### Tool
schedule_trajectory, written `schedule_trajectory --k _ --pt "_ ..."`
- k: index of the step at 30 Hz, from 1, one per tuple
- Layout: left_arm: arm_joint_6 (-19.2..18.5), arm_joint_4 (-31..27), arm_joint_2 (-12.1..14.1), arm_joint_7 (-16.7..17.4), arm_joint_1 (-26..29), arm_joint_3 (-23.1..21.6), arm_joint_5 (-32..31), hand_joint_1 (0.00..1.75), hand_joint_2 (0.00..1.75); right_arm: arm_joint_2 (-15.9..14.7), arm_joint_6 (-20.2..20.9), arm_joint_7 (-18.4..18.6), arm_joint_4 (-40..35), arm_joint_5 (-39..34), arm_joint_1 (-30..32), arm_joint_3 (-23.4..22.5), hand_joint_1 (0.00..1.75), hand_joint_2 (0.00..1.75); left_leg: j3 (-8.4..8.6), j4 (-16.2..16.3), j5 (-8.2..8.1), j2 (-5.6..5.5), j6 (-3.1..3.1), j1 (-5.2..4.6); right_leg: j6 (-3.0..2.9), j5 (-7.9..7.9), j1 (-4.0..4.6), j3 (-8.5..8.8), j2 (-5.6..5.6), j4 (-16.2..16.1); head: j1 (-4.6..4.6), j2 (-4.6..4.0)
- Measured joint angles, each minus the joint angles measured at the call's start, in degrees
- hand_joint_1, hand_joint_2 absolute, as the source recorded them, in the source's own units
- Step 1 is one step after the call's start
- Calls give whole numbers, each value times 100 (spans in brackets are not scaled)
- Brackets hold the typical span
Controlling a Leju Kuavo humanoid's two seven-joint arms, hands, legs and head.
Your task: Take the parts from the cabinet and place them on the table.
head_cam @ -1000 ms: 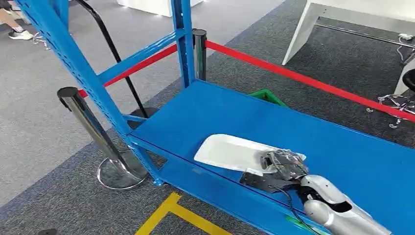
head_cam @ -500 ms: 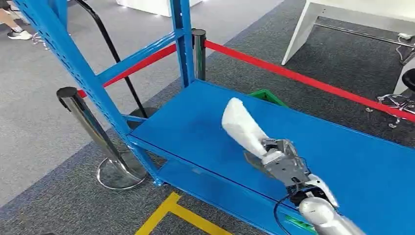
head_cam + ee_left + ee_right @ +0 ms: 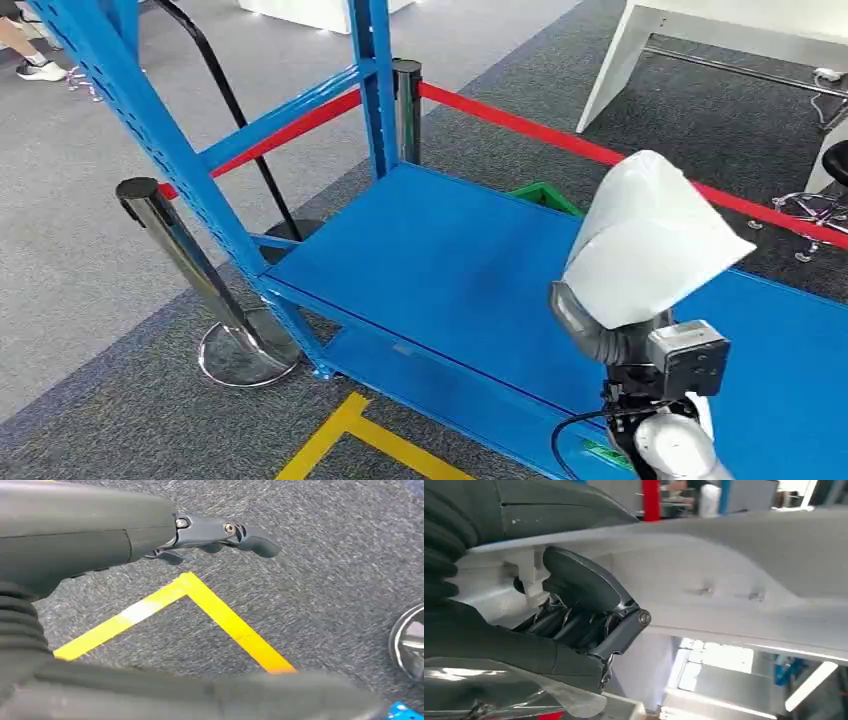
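White part held up above the blue cabinet shelf.

The white part [image 3: 650,240] is gripped by the right hand [image 3: 610,335], its fingers [image 3: 589,605] curled around the part's edge, and is raised clear of the blue shelf [image 3: 450,270]. The left hand [image 3: 150,535] is seen over grey carpet with yellow tape [image 3: 220,615]; its fingers are loosely extended, with nothing held.

No readable text, label or number anywhere.
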Motion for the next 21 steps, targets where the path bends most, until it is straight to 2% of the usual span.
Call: schedule_trajectory --k 4,10,21 --pt "-64 -85 -48 -151 40 0 -72 0 175 61 -107 -183 -245 48 181 81 175 175 0 -1 0 0 0 0 0 -2 1 0 0 0 2 0" --pt "-157 -220 -109 -203 73 0 -85 0 175 76 -179 -218 -445 127 375 345 175 175 0 -1 0 0 0 0 -1 -2 1 1 -1 0 4 0" --pt "-157 -321 -175 -118 78 50 -79 0 175 76 48 27 -476 -350 413 483 175 175 1 0 0 0 0 0 0 -1 0 2 0 0 2 0"
